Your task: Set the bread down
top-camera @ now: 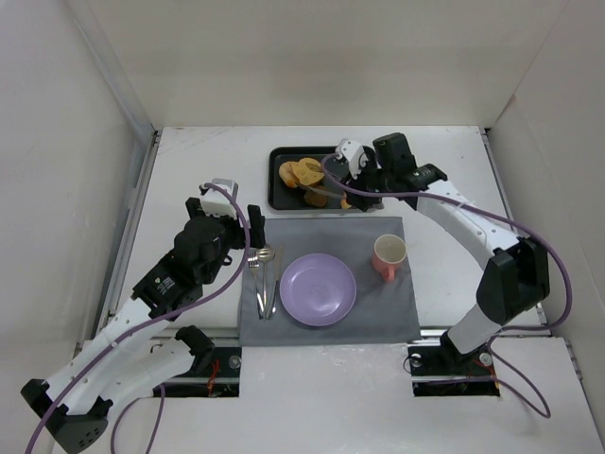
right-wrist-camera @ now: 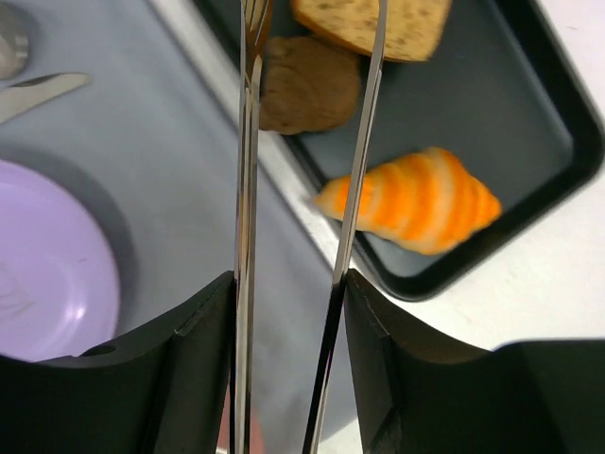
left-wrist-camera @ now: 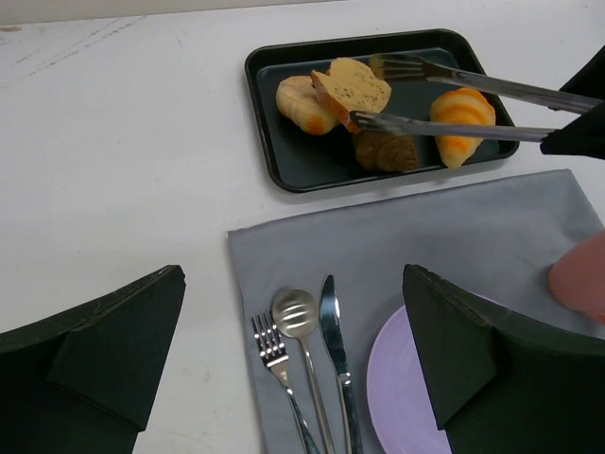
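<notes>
The bread (left-wrist-camera: 352, 87), a golden-brown slice with a darker crust, leans on a pale bun (left-wrist-camera: 301, 104) in the black tray (left-wrist-camera: 274, 170). My right gripper (right-wrist-camera: 288, 279) holds metal tongs (right-wrist-camera: 248, 189), one arm pressed under each finger. The tongs (left-wrist-camera: 454, 128) reach across the tray, and their open tips lie at the slice's near and far edges. Whether they pinch the slice is unclear. My left gripper (left-wrist-camera: 293, 284) hangs open and empty above the cutlery. The purple plate (top-camera: 319, 289) sits bare on the grey mat.
An orange croissant (right-wrist-camera: 425, 203) and a dark brown pastry (right-wrist-camera: 307, 85) also lie in the tray, under the tongs. A fork, spoon (left-wrist-camera: 296, 312) and knife lie left of the plate. A pink cup (top-camera: 388, 255) stands on the mat's right side. White walls enclose the table.
</notes>
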`<act>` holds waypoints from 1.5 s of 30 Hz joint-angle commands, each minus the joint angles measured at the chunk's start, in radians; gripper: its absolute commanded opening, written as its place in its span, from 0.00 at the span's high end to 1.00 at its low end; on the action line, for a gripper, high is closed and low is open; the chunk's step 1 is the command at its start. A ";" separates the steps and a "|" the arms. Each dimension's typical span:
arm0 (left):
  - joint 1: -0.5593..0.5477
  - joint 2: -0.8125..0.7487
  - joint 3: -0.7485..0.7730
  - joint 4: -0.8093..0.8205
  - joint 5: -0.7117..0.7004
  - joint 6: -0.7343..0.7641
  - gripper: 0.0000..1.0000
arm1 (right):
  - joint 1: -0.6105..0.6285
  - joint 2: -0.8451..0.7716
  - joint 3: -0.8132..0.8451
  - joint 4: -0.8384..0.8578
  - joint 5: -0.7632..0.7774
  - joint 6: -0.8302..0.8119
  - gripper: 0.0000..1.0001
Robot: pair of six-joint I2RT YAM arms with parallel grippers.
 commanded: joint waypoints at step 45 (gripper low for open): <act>0.001 -0.007 0.023 0.020 -0.018 -0.005 0.00 | 0.114 0.094 -0.042 0.259 0.270 0.068 0.49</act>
